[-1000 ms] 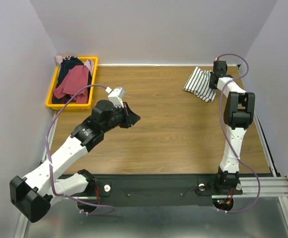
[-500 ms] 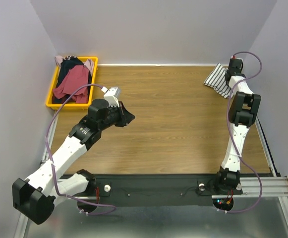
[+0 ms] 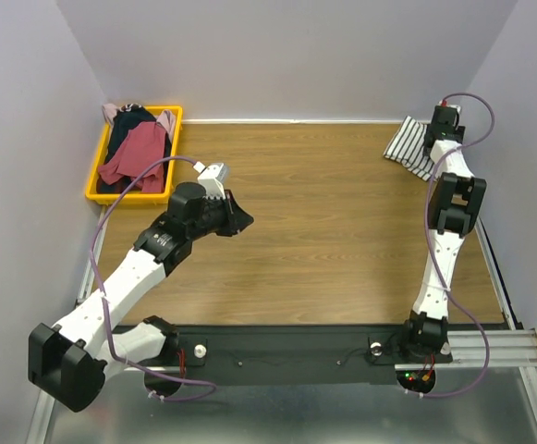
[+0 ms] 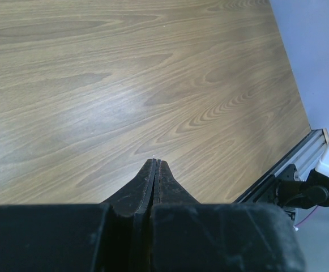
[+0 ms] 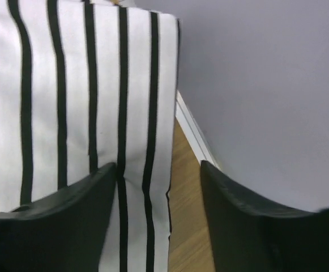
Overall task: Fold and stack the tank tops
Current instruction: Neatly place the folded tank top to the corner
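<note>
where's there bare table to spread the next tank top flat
The widest bare wood lies mid-table, between the left end effector and the right arm, out to the near edge. Crowded: the far-right corner, with the striped tank top, and the far-left, with the yellow bin.

Both the left arm (image 3: 125, 282) and the right arm (image 3: 434, 268) had white shells and bulky black joints. A thin purple cable (image 3: 486, 120) looped along each. Both stood on a black base bar (image 3: 286, 356), with red and green lights (image 3: 414, 377) at its right end. The left gripper (image 4: 155, 163) was matte black and dusty.
</note>
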You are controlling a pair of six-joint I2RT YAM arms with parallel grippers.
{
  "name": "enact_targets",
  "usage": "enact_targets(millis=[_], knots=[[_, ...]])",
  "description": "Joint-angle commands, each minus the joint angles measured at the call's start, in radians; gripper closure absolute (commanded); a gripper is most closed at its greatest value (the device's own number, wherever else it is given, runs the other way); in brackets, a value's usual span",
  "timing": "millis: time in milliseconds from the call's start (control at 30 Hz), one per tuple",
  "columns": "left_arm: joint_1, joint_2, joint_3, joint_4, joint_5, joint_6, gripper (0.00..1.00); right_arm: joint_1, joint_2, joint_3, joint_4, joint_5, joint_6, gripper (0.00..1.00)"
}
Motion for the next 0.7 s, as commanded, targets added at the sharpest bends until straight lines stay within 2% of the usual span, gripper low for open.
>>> enact_targets(millis=[0,167,367,433,533,667], knots=[[0.014,-0.002,-0.012,0.051,0.032,0.007,1.0,-0.009,0.005,0.071,-0.017,0.008,0.075,0.27],[0.026,0.01,-0.01,0.065,0.048,0.0,1.0,-0.007,-0.05,0.064,-0.019,0.025,0.182,0.25],[0.049,0.018,0.001,0.062,0.048,-0.006,1.0,0.01,-0.191,-0.067,-0.019,-0.015,0.38,0.25],[0.052,0.018,0.001,0.059,0.04,-0.01,1.0,0.011,-0.26,-0.143,-0.017,-0.064,0.443,0.24],[0.054,0.015,-0.005,0.059,0.026,-0.022,0.99,0.031,-0.382,-0.28,-0.017,-0.107,0.497,0.12],[0.057,0.022,-0.016,0.082,-0.004,-0.054,0.98,0.12,-0.57,-0.478,-0.017,-0.12,0.516,0.08]])
